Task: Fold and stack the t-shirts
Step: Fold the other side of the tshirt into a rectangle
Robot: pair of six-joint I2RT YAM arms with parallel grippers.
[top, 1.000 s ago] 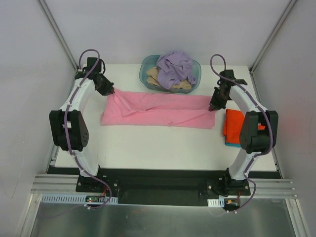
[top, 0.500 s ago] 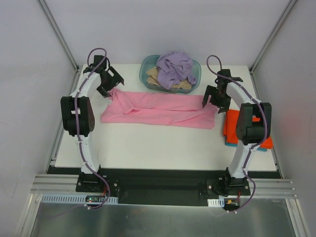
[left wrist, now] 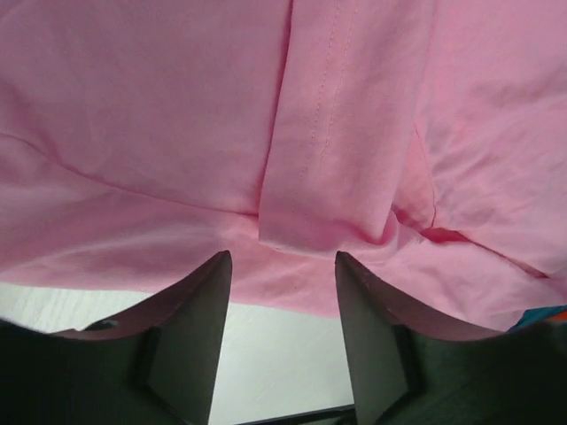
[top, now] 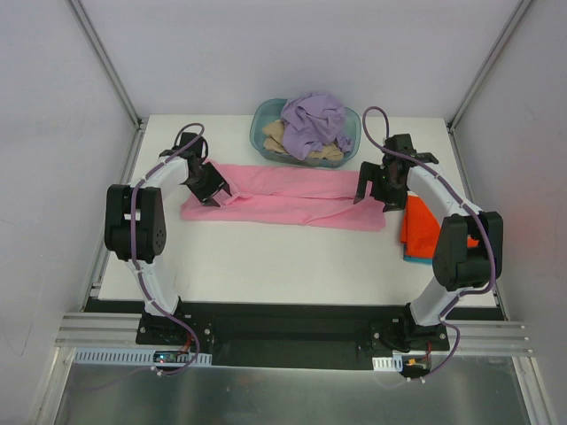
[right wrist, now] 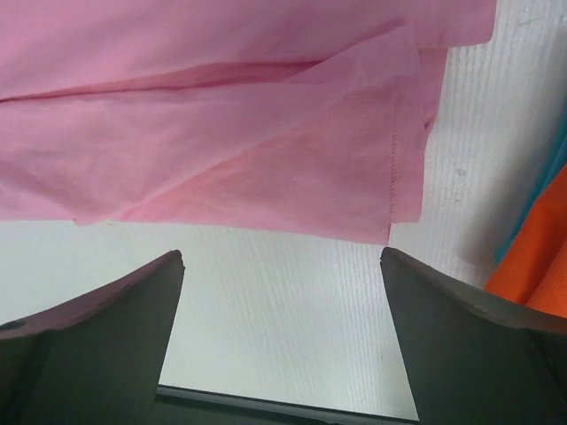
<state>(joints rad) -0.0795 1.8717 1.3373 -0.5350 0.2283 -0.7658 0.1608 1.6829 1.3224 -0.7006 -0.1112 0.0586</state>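
Observation:
A pink t-shirt [top: 292, 195], folded into a long band, lies across the middle of the table. My left gripper [top: 215, 193] hovers over its left end, jaws open. In the left wrist view the left gripper [left wrist: 283, 255] holds nothing; the pink t-shirt [left wrist: 177, 133] with a folded flap lies just beyond the fingertips. My right gripper [top: 374, 195] is at the shirt's right end, open wide. The right gripper [right wrist: 282, 252] has bare table between its fingers, and the pink t-shirt [right wrist: 221, 133] hem lies ahead of it. An orange-red t-shirt [top: 415, 226] lies folded on a teal one at the right.
A teal translucent basket [top: 261, 119] stands at the back centre, holding a lavender t-shirt [top: 314, 119] and a tan t-shirt [top: 328, 153]. White table [top: 283, 266] shows in front of the pink shirt. The orange-red t-shirt [right wrist: 536, 266] sits close to my right fingers.
Both grippers let go of the pink shirt's far corners and opened. Both then moved inward and nearer over the shirt's ends; the left jaws have since narrowed.

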